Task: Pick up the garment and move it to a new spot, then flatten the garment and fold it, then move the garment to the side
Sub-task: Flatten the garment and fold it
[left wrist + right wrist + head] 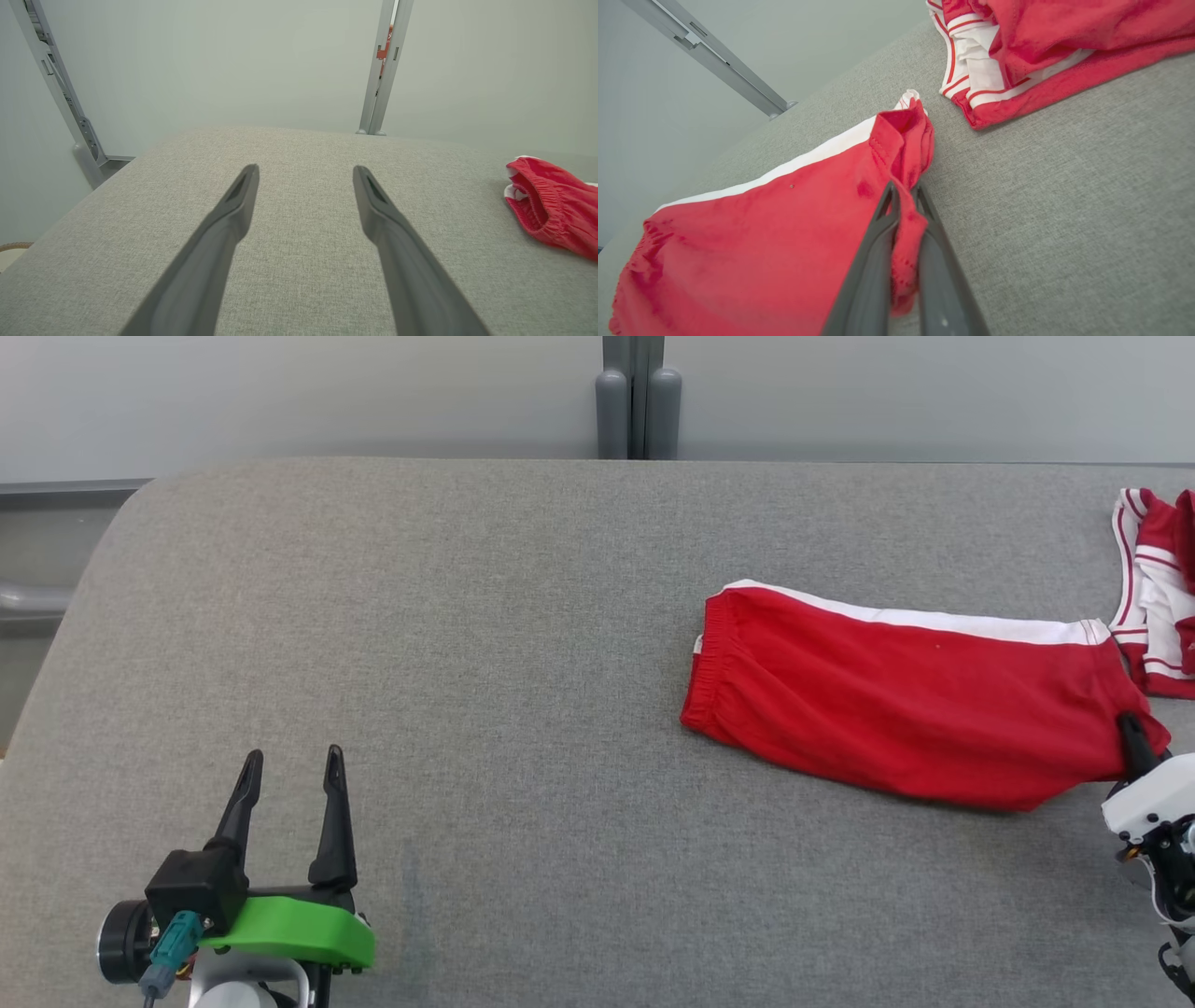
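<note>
Grey tabletop (467,616) is carrying red shorts (896,700) stretching left-right, right claw (903,189) clamping their right-end hem, left claw (291,763) gaping, sitting well apart leftward.

No readable text, label, number or sign anywhere.

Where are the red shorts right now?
In the head view the red shorts lie on the right side of the grey table, beside a red-and-white garment, with the right gripper shut on their near right corner.
</note>
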Tool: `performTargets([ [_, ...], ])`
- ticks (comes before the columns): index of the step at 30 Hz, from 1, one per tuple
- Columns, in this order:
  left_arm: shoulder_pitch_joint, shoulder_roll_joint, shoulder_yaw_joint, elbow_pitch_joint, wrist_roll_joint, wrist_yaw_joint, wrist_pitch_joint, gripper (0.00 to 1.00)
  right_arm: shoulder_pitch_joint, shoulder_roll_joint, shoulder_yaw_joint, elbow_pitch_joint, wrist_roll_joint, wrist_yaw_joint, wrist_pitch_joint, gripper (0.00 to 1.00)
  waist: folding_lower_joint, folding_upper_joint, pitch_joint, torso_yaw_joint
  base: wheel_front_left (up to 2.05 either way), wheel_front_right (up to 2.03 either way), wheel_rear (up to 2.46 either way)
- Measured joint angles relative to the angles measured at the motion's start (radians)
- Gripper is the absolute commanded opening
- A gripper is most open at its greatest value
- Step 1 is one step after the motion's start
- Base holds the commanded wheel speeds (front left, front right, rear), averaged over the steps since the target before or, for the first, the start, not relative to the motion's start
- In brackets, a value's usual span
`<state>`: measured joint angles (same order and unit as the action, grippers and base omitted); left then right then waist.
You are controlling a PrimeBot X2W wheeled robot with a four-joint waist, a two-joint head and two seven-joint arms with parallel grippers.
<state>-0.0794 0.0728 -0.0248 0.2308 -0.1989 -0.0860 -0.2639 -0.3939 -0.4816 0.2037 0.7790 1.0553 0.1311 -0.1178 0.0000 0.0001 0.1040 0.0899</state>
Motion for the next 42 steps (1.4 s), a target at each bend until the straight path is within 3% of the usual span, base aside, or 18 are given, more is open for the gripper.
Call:
performTargets([
  [9,0.016,-0.003,0.018,-0.006,-0.009,0.007,0.0,1.0,-0.05,0.042,0.021,-0.092,-0.04,0.0,-0.034,0.0,0.0,0.0,-0.014,-0.006,0.0,0.0,0.0],
  [21,0.018,-0.011,0.007,-0.001,-0.021,0.006,0.0,1.0,-0.11,0.151,0.171,-0.266,-0.15,0.0,-0.013,0.0,0.0,0.0,-0.02,0.038,0.0,0.0,0.0],
  [33,0.006,-0.017,-0.011,0.016,-0.033,0.001,0.0,1.0,-0.096,0.278,0.282,-0.155,-0.228,0.0,-0.015,0.0,0.0,0.0,-0.005,0.11,0.0,0.0,0.0],
  [34,0.005,-0.017,-0.011,0.018,-0.033,0.001,0.0,1.0,-0.093,0.286,0.281,-0.143,-0.227,0.0,-0.029,0.16,0.0001,0.0,-0.004,0.113,0.0,0.0,0.0],
  [36,0.002,-0.018,-0.013,0.021,-0.033,0.001,0.0,1.0,-0.092,0.299,0.282,-0.12,-0.22,0.0,-0.063,1.0,0.0,0.0,0.001,0.118,0.0,0.0,0.0],
  [42,-0.003,-0.019,-0.008,0.023,-0.035,-0.001,0.0,1.0,-0.094,0.269,0.295,-0.149,-0.198,0.0,-0.126,1.0,0.0,0.0,0.004,0.111,0.0,0.0,0.0],
])
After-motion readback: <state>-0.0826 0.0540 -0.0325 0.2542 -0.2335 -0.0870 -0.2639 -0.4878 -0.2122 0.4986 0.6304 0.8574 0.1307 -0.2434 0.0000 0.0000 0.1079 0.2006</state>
